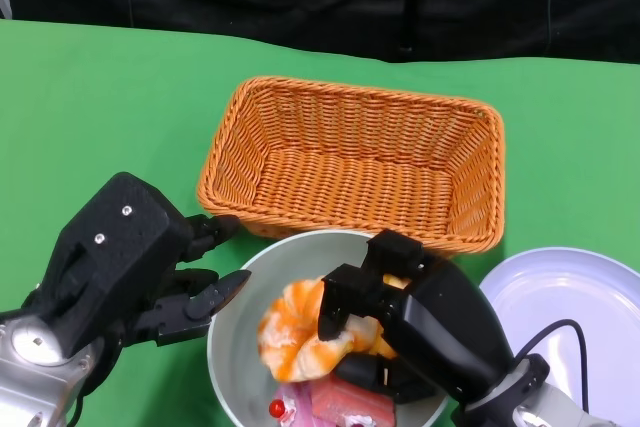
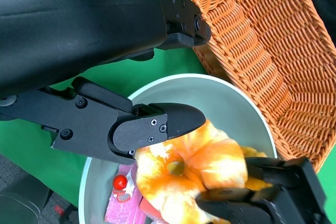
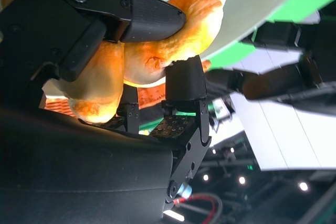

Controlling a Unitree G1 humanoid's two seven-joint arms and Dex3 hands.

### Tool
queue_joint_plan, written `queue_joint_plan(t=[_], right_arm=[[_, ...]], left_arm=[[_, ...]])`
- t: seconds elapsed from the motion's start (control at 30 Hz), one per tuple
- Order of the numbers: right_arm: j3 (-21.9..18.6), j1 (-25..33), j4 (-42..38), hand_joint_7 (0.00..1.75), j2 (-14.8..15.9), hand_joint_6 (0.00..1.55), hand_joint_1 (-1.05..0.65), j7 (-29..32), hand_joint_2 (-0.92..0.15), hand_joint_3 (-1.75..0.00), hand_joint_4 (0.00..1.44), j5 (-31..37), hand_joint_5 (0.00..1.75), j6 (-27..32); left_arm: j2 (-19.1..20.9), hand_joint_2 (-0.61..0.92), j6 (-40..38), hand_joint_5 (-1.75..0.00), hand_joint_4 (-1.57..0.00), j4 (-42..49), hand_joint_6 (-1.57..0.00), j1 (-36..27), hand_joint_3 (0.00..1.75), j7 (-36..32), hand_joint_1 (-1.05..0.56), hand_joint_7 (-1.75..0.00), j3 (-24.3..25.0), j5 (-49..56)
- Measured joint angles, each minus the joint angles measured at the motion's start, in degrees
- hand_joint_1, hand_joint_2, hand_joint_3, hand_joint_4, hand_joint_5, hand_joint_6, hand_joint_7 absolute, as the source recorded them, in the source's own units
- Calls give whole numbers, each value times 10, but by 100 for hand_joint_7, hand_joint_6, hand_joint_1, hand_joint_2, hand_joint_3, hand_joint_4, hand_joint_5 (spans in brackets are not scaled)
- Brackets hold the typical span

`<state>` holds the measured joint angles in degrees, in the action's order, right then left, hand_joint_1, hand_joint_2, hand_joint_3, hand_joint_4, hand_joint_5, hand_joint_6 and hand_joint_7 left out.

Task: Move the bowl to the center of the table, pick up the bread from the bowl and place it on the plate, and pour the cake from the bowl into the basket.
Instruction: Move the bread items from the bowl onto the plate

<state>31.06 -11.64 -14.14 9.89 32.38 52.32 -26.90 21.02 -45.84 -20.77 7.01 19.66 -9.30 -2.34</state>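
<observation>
The pale green bowl [image 1: 224, 339] [image 2: 231, 99] stands at the near edge, just in front of the basket. In it lies the twisted orange bread [image 1: 298, 332] [image 2: 197, 169]. My right hand [image 1: 432, 335] [image 2: 275, 195] reaches into the bowl from the right and grips the bread; the right wrist view shows its fingers [image 3: 142, 17] pinching the bread [image 3: 157, 59]. Pink cake [image 1: 340, 402] [image 2: 119, 206] with a red cherry [image 2: 120, 181] lies under the bread. My left hand [image 1: 130, 257] [image 2: 100, 30] is at the bowl's left rim with its fingers apart, holding nothing.
The orange wicker basket [image 1: 350, 162] [image 2: 262, 40] stands directly behind the bowl, touching or nearly touching it. A white plate [image 1: 572, 299] lies at the right, close to my right forearm. Green cloth stretches to the left and behind the basket.
</observation>
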Motion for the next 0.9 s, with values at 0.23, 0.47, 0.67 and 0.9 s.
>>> queue_joint_plan(t=[0.23,0.47,0.67,0.9], right_arm=[[-25,3,51,175,0,83,-17,7,-14,-164,107,-20,175,-19],[-59,28,136,175,9,81,-16,-44,-9,-174,107,-74,175,-22],[-86,65,211,175,11,83,-16,-109,-7,-174,110,-135,175,-21],[-129,113,302,174,7,86,-20,-150,-15,-175,111,-181,175,-13]], left_arm=[[0,92,10,-41,-5,9,-19,-1,59,0,-57,-1,1,0],[0,92,10,-41,-5,10,-19,-1,58,0,-57,-1,1,0],[0,92,11,-41,-5,12,-19,-1,58,0,-57,-1,1,0],[3,92,20,-41,-4,23,-18,0,59,3,-57,0,3,0]])
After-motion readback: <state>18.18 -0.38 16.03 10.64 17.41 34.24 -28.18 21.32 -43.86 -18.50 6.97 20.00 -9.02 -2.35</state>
